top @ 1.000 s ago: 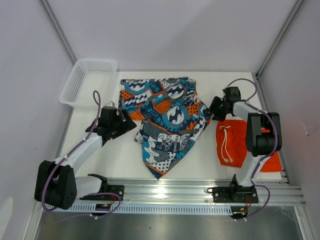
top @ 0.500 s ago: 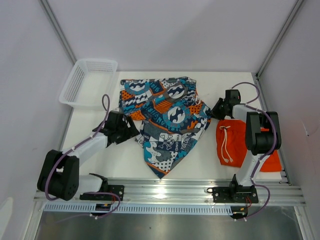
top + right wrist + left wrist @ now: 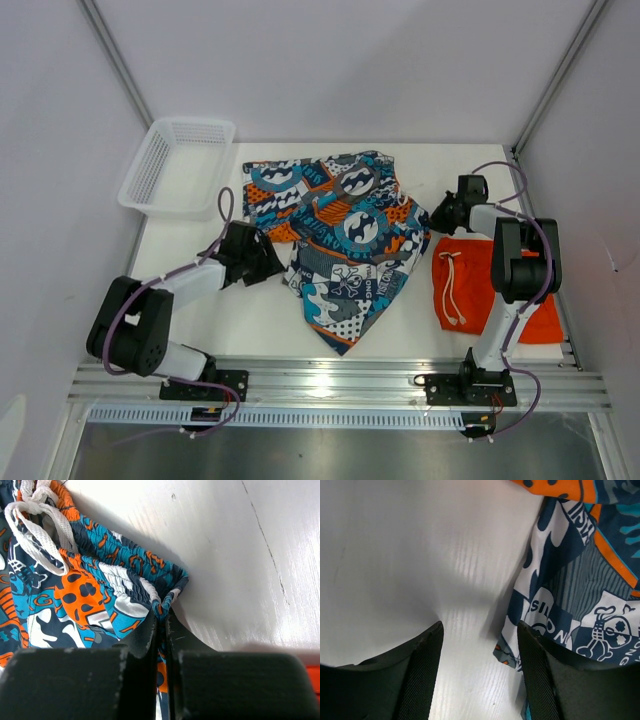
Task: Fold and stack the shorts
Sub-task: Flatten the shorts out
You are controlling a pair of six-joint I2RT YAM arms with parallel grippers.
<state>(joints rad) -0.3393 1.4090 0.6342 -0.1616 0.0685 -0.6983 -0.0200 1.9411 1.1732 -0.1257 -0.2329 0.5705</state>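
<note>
Right gripper (image 3: 161,619) clamps the waistband of the navy-teal-orange cartoon-print fabric shorts (image 3: 350,240) (pinched tight); left gripper (image 3: 480,632), jaws apart, sits beside their hem.

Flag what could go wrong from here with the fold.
The right fingers pinch only a thin waistband corner of the printed shorts; it may slip when pulled.
The left fingers are open over mostly bare table, with cloth at one side only; closing may miss it.
The orange shorts lie close by the right arm and may get dragged.
</note>
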